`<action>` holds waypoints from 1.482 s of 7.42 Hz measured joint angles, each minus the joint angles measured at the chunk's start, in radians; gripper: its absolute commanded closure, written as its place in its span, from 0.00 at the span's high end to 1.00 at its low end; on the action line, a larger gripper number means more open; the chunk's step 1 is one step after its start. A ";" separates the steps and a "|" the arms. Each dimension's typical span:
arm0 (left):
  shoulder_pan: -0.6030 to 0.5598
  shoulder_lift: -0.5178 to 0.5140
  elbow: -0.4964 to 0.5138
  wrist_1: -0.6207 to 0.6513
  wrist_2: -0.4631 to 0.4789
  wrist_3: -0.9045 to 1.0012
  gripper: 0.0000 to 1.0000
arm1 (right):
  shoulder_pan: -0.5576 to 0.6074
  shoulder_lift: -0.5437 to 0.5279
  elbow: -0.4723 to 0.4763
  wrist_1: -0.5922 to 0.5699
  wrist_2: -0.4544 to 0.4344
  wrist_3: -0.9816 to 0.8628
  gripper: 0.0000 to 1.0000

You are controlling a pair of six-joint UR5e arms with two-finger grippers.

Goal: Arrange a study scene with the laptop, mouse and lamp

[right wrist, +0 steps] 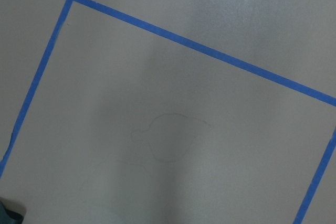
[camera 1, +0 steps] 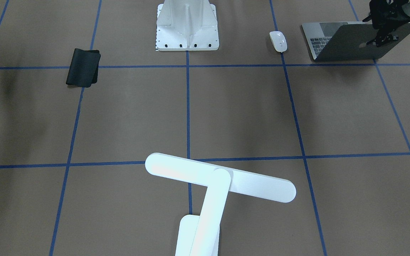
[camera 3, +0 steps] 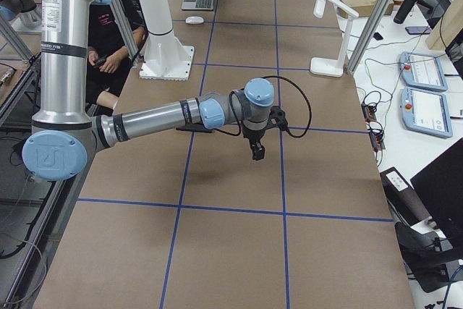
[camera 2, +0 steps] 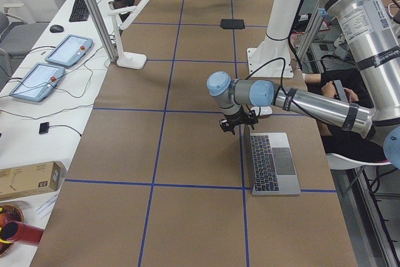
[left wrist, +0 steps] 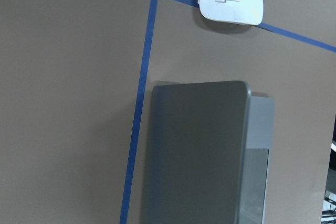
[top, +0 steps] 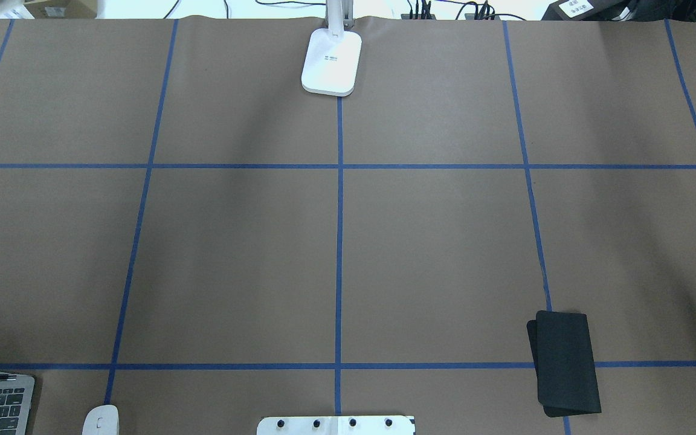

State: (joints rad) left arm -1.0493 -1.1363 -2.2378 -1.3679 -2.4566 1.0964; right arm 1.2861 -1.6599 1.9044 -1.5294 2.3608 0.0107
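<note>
The left gripper (camera 1: pixel 382 40) hung at the top edge of the laptop's (camera 1: pixel 347 44) part-raised lid, probably to swing it open. It was not pinching the lid. The laptop sat at the desk's (camera 1: pixel 247 113) robot-side left corner, with the mouse (camera 1: pixel 278 41) near it but apart. The lamp (camera 1: pixel 219 181) stood at the far edge. The right gripper (camera 3: pixel 257 151) hovered over bare desk, fully open. An apple logo marked the lid, and the lamp base's label was too small to read.
</note>
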 measured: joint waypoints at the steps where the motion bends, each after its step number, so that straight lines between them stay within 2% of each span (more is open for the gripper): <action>1: 0.000 0.006 0.000 -0.002 0.000 0.005 0.71 | 0.000 0.000 -0.003 0.000 0.000 0.000 1.00; 3: 0.005 0.023 0.001 -0.013 0.001 0.008 0.41 | -0.001 0.002 -0.012 0.002 0.000 -0.004 1.00; 5: 0.007 0.032 0.001 -0.023 0.001 0.008 0.29 | -0.001 0.005 -0.019 0.002 0.000 -0.007 1.00; 7: 0.007 0.033 0.004 -0.042 0.001 0.008 0.12 | -0.001 0.005 -0.020 0.003 0.001 -0.009 1.00; 11: -0.005 0.033 0.012 -0.068 0.000 0.019 0.07 | -0.001 0.007 -0.025 0.003 0.002 -0.008 1.00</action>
State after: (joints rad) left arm -1.0547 -1.1030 -2.2256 -1.4359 -2.4566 1.1150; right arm 1.2850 -1.6530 1.8795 -1.5263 2.3633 0.0028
